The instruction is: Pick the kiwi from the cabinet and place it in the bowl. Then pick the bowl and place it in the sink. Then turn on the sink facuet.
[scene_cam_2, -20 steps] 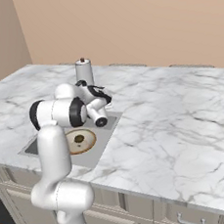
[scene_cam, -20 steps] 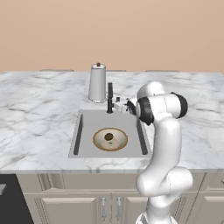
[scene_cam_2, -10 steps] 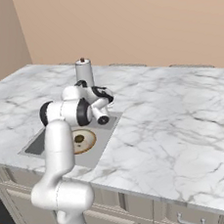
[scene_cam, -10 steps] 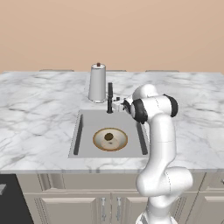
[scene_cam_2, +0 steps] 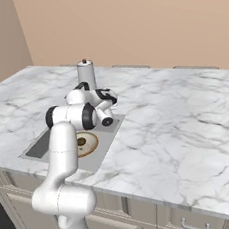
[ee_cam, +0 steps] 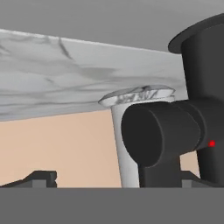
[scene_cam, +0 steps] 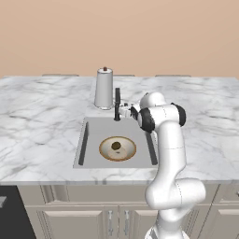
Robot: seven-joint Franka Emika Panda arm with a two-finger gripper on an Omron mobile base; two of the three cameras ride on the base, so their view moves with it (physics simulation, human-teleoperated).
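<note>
Bench: white marble bench, centre frame.
Sink: grey metal sink holding tan-rimmed bowl with brown kiwi.
Gripper: gripper spread, beside slim black faucet.
Advice: nudge the side lever squarely.

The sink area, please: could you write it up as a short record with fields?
sink: grey basin set in the marble counter
bowl: on the sink floor
kiwi: inside the bowl
faucet: black, at the back rim of the sink
paper towel roll: upright behind the faucet
end effector: open, right beside the faucet's lever
</note>
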